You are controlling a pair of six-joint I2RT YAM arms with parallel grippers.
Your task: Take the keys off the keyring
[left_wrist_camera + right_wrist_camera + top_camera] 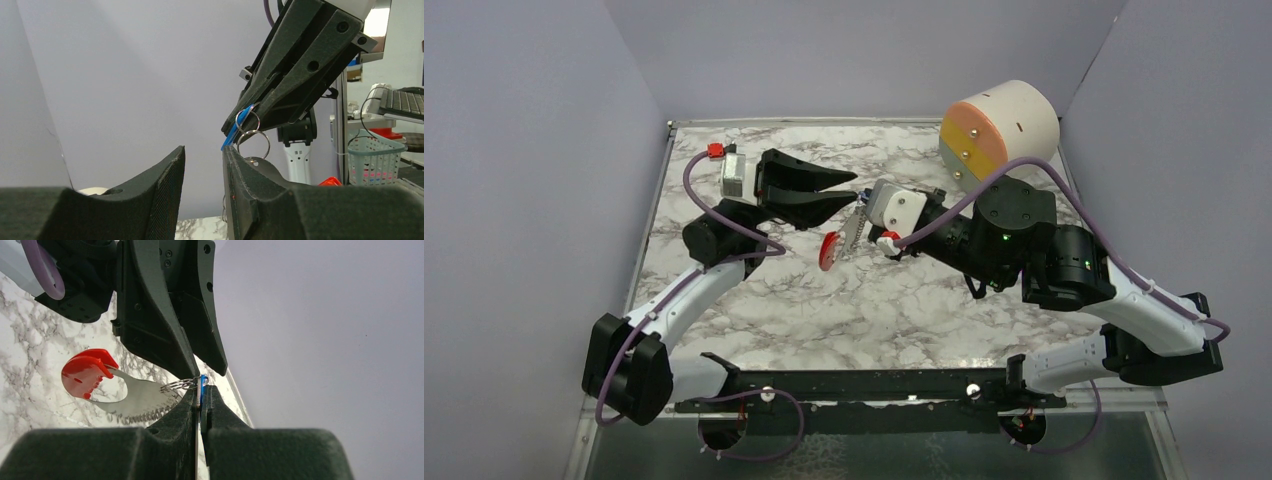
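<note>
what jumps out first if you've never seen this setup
Over the marble table, the right hand is shut on a small blue key, with a red-ended metal plate dangling below it. The open left hand faces it tip to tip; a round pastel drawer unit sits far right.

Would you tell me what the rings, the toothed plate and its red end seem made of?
Rings: thin bright metal wire, probably steel; they glint silver.
Toothed plate: flat matte grey sheet metal, with a serrated edge.
Red end: likely glossy plastic or a coating, given its highlights and rounded shape.
</note>
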